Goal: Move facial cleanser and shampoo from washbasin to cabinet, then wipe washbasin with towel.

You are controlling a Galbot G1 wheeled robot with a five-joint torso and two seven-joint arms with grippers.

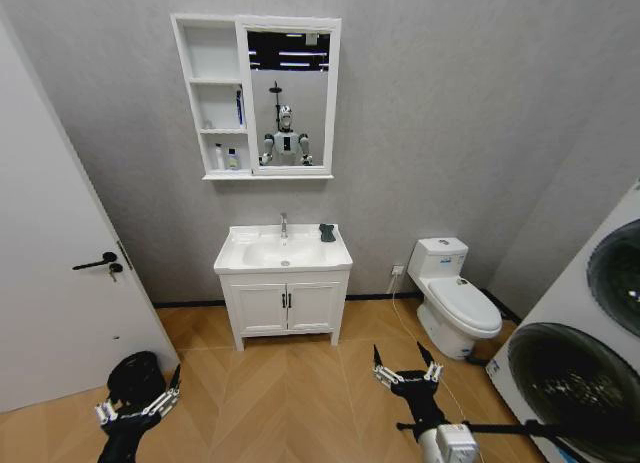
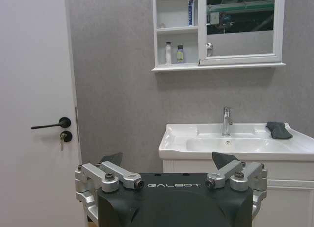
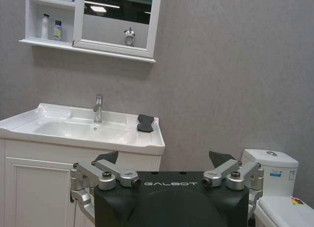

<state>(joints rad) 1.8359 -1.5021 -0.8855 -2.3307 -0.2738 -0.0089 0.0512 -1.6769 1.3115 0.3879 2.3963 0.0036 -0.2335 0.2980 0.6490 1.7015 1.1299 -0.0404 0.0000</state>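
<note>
The white washbasin [image 1: 250, 255] [image 2: 176, 138] [image 3: 29, 120] stands ahead against the grey wall, far from both grippers. A dark towel [image 1: 327, 232] [image 2: 278, 130] [image 3: 145, 123] lies on its rim beside the chrome tap [image 1: 283, 224]. In the cabinet [image 1: 210, 53] above, a white bottle [image 2: 168, 53] and a small yellow-green bottle [image 2: 180, 54] share the lowest compartment. A blue-and-white tube [image 2: 191, 10] stands in the middle one. Which is the facial cleanser or the shampoo I cannot tell. My left gripper [image 1: 140, 403] [image 2: 168, 161] and right gripper [image 1: 400, 355] [image 3: 164, 157] are held level, pointing forward, both open and holding nothing.
A white door [image 1: 60, 283] with a black handle is at the left. A toilet [image 1: 455, 303] sits right of the two-door vanity cupboard [image 1: 285, 305], and stacked front-loading machines [image 1: 590, 363] line the right edge. Wood floor [image 1: 290, 383] lies between me and the vanity.
</note>
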